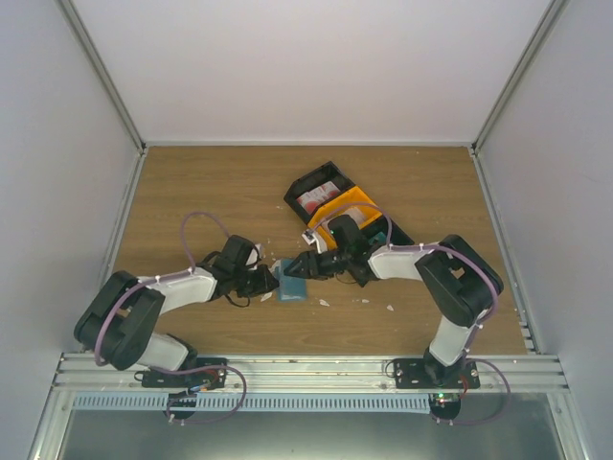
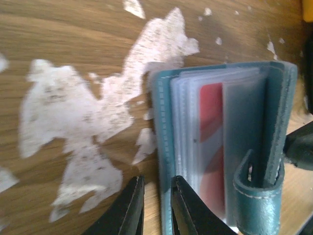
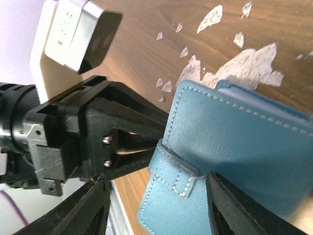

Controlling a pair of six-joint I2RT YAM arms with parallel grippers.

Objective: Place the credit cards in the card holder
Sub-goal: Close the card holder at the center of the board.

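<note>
Holder (image 1: pixel 290 286) stood open on table (image 1: pixel 192 192) between arms. Left gripper (image 2: pixel 156 188) was slightly open at its cover edge; right gripper (image 3: pixel 155 180) was spread, straddling the strap flap, gripping nothing. Likely step: opening holder. Next needed a card from tray (image 1: pixel 364 199).

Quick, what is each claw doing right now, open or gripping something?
Left gripper: slightly open at the card holder cover's edge.
Right gripper: open, fingers either side of the card holder, not gripping.

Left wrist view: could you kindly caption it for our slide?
Left jaws stand slightly apart at the edge of the open card holder; a red-and-white card shows inside.
</note>
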